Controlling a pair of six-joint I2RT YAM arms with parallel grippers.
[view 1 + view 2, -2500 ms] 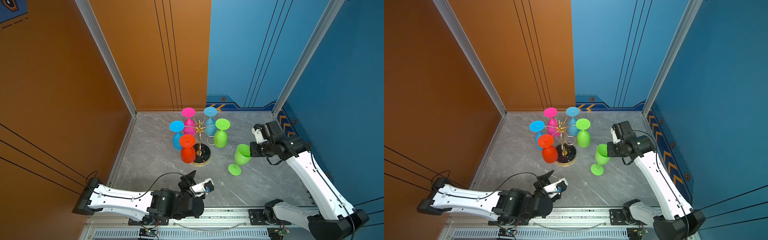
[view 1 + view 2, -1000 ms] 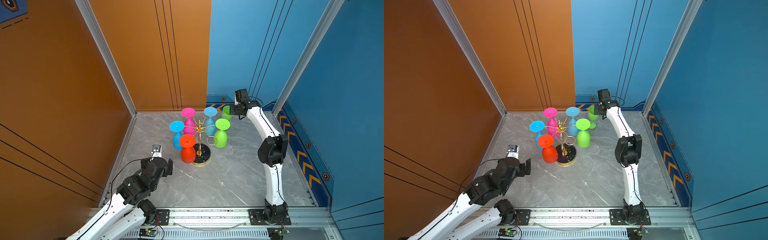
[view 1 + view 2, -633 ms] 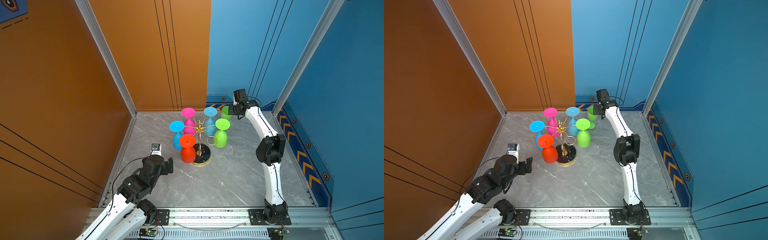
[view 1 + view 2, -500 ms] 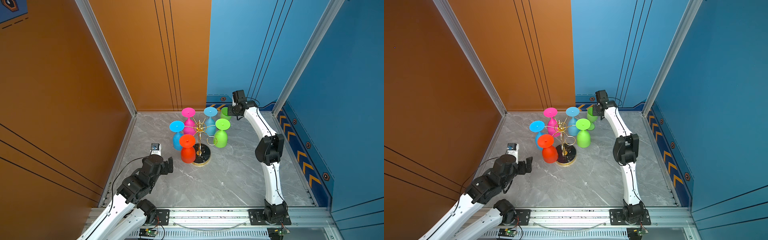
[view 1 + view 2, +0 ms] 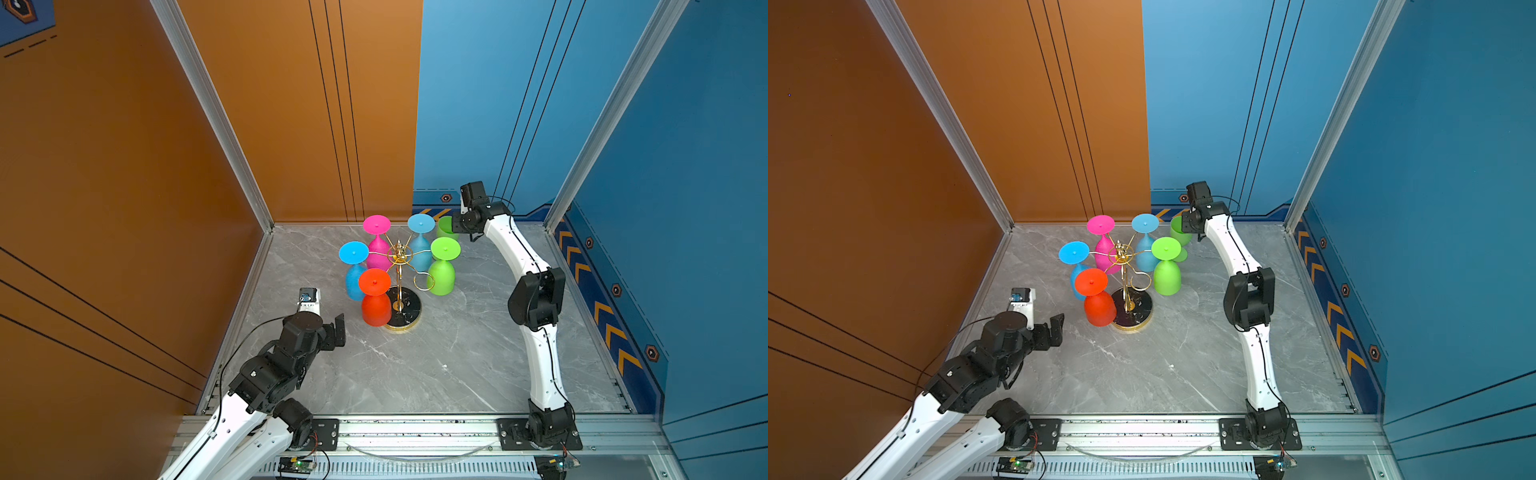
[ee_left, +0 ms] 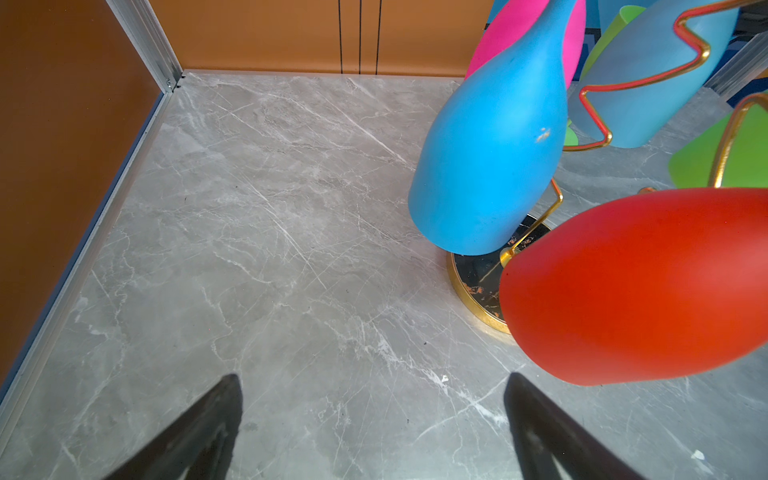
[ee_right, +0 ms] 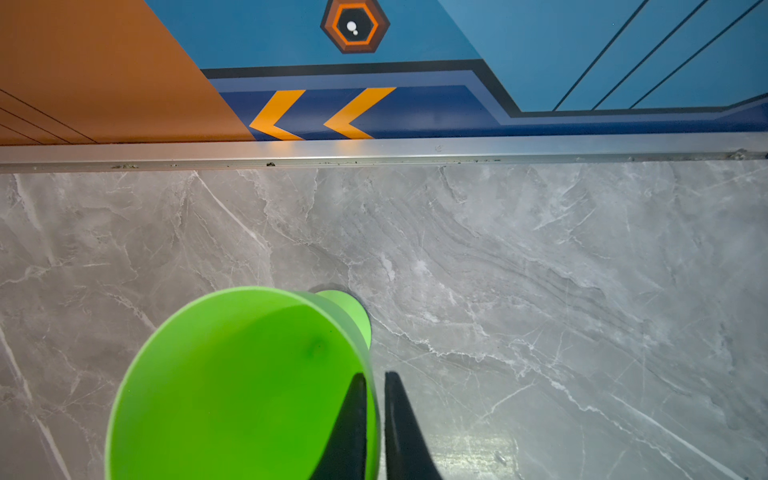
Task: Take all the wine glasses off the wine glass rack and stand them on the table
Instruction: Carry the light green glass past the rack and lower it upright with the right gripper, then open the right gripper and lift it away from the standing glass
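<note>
Glass first: the green wine glass (image 7: 241, 382) is off the wine glass rack (image 5: 409, 318) and stands upright at the far edge of the table (image 5: 415, 365), close to the back wall (image 7: 374, 104). It sits just behind the rack's far right side in both top views. Its foot appears to rest on the marble, though the bowl hides most of it.

The right gripper (image 7: 374, 376) straddles the rim, one finger inside the bowl and one outside. The jaws stand very narrow, with a sliver of a gap showing at the outer finger. Whether they are pressing the wall or only flanking it, I cannot tell.

On the rack one loop arm (image 5: 424, 282) is bare. Five glasses hang upside down from the others — pink, two blue, a second green and the red glass (image 5: 375, 307).

The left gripper (image 6: 372, 378) hovers well above the table to the front left of the red glass, jaws spread wide and holding nothing.

As I judge it, the main work is done: one glass has been lifted clear and set down. What is left is a clean release and drawing the arm away without tipping the glass or brushing the hanging ones nearby.
</note>
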